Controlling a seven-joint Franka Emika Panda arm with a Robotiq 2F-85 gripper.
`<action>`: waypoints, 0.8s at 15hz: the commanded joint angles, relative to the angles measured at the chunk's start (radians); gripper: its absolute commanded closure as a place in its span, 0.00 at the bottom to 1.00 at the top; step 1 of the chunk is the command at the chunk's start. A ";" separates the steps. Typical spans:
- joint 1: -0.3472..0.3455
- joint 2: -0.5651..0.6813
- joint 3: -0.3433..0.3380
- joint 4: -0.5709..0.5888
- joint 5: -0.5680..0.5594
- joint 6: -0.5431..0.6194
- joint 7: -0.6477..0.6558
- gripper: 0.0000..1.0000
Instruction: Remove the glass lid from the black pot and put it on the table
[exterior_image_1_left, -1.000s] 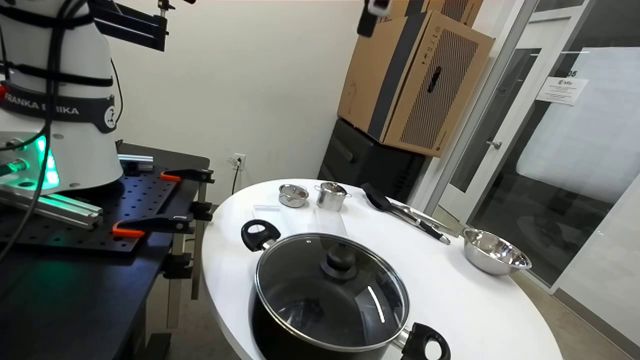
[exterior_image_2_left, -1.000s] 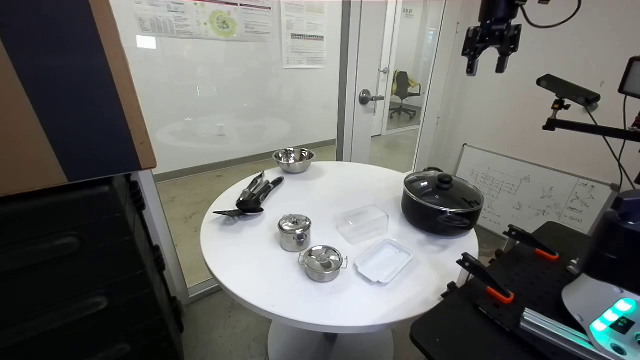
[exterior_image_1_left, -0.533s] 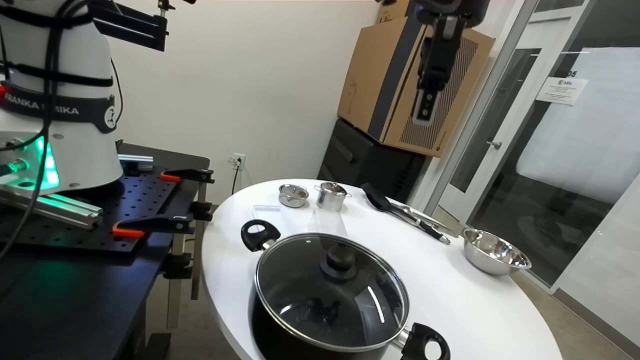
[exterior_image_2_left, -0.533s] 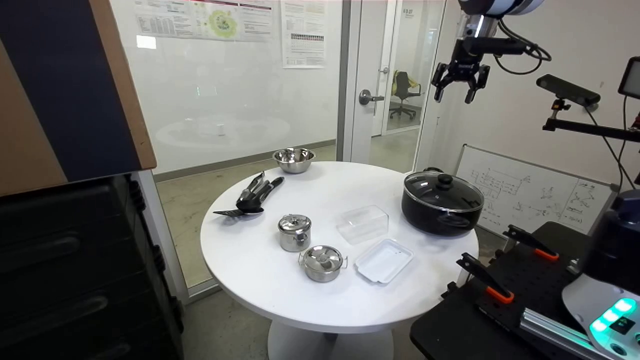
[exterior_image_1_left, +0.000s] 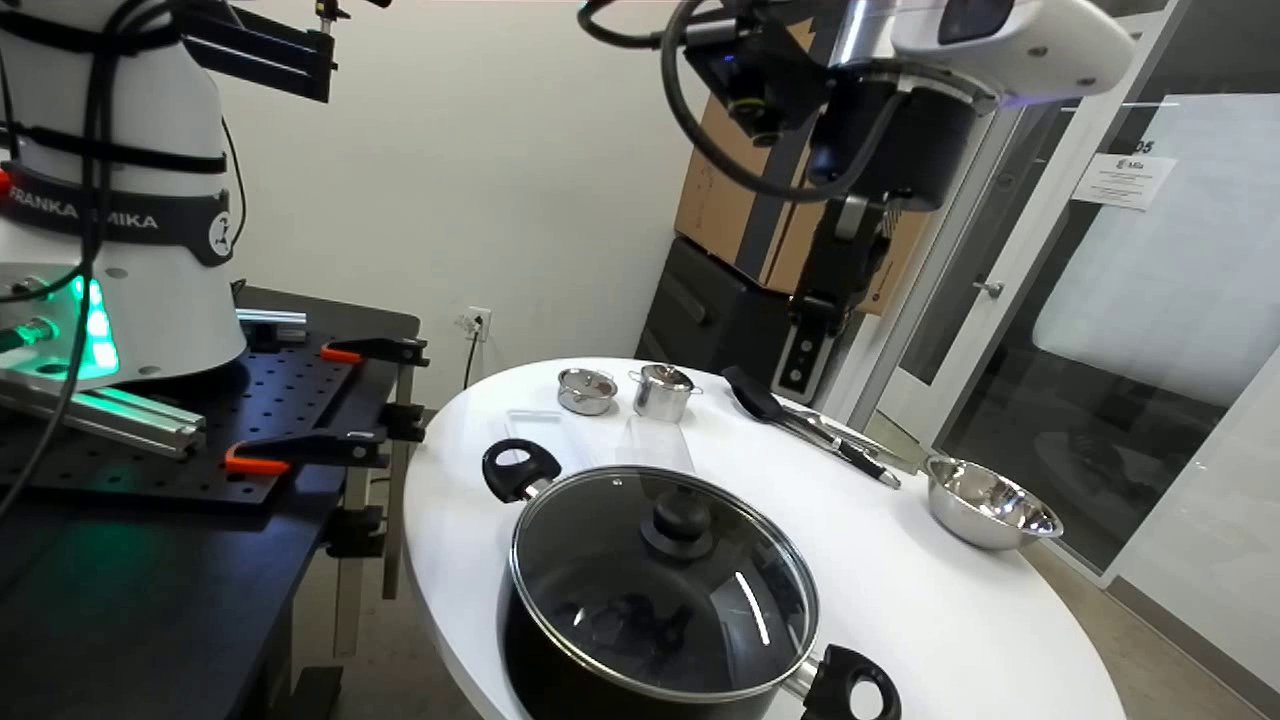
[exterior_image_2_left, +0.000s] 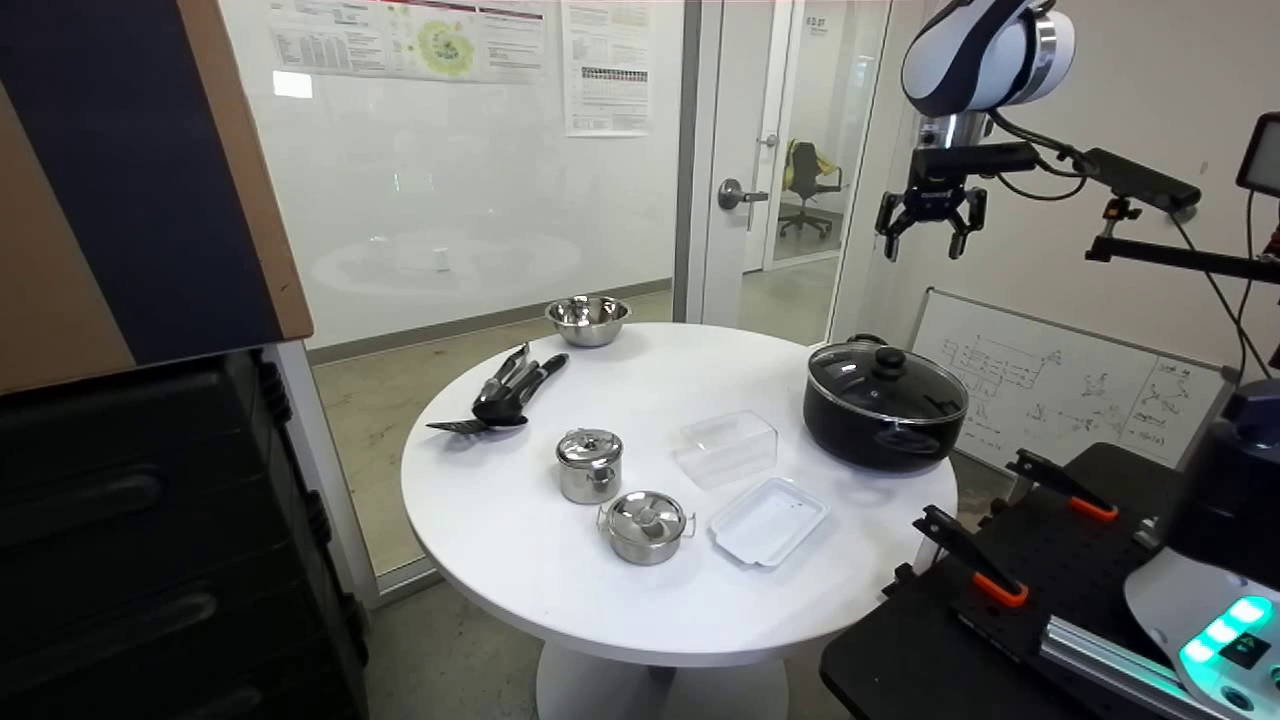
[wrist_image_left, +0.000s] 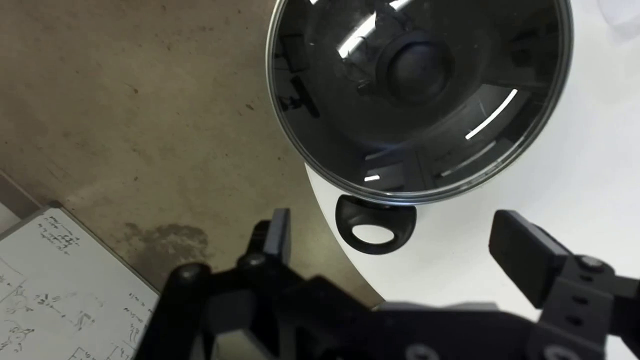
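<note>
The gripper (exterior_image_2_left: 925, 248) was released, its fingers (wrist_image_left: 525, 255) spread and holding nothing. It hung above the pot (exterior_image_2_left: 845, 435), well apart from it, at the upper right of the frame in an exterior view. The lid (exterior_image_1_left: 640, 590) was seated on the pot, at the lower centre of the frame in an exterior view.

From where I stood, the step in hand appeared to be the approach to the knob (wrist_image_left: 419, 72), at upper right of centre in the wrist view. Done well, it seemed to require this order. First, the gripper had to be shifted until the knob lay midway between the fingers. Next, it had to come straight down, slowly, stopping short of the glass. Closure belonged on the knob's sides, followed by a vertical lift; an off-centre grip could have tipped the lid. Set-down on the bench (exterior_image_2_left: 690, 380) called for a level, gentle release.

The lid was a round, see-through, dark-looking glass disc with a bright metal rim (wrist_image_left: 415, 197) and the black knob at its centre. It sat flat across the pot's mouth, and white streaks of reflected light crossed the glass.
</note>
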 joint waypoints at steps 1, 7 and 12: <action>0.025 0.037 -0.005 0.047 -0.065 -0.076 0.082 0.00; 0.024 0.028 -0.008 0.026 -0.044 -0.054 0.055 0.00; 0.036 0.059 0.004 -0.007 -0.041 -0.011 0.043 0.00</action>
